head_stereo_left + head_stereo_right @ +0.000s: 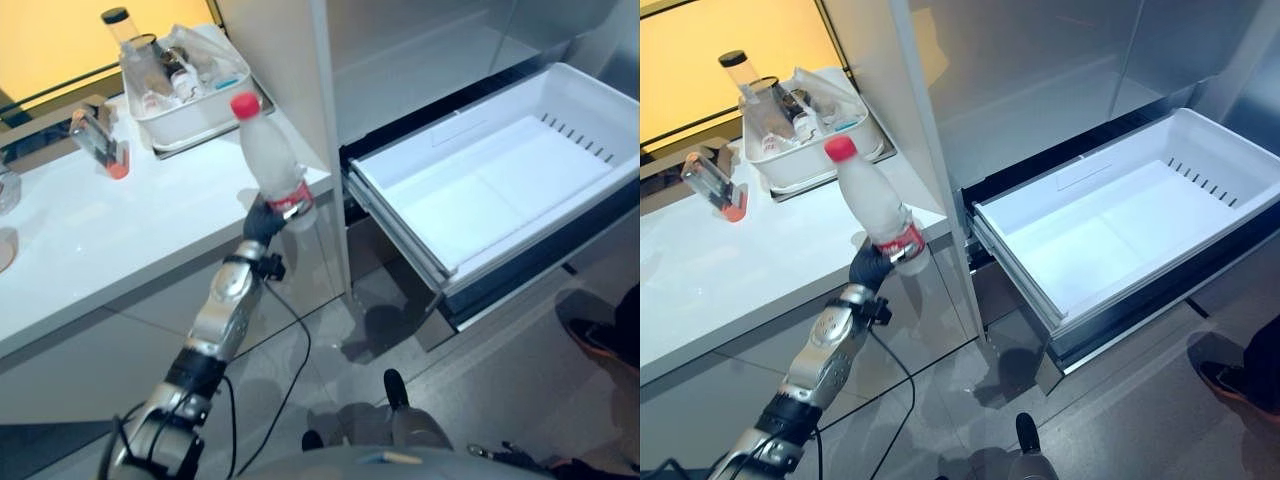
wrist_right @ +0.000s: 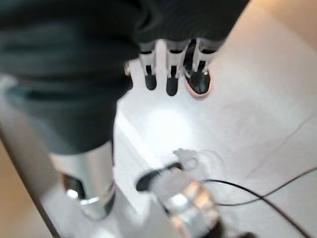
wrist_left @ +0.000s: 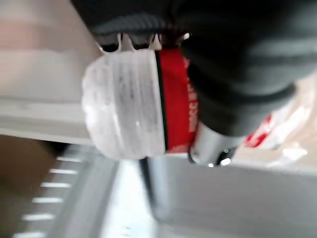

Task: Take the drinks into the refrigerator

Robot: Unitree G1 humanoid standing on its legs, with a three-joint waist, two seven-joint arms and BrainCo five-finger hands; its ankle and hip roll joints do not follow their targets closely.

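Note:
A clear plastic bottle [image 1: 268, 160] with a red cap and a red label stands upright in the air, just off the white counter's front right corner. My left hand [image 1: 262, 222] is shut on its lower part. In the left wrist view the bottle's ribbed base [image 3: 126, 104] and red label show past the dark cover [image 3: 237, 64]. To the right, the refrigerator's white drawer [image 1: 500, 190] is pulled out and has nothing in it. My right hand [image 2: 171, 62] hangs over the floor with straight fingers and holds nothing.
On the counter [image 1: 100, 230] a white tub [image 1: 190, 110] holds several bottles and containers. A small clear bottle with an orange cap [image 1: 98, 142] lies left of it. The refrigerator's tall side panel [image 1: 280, 60] rises between counter and drawer. A person's shoe [image 1: 595, 340] is at the lower right.

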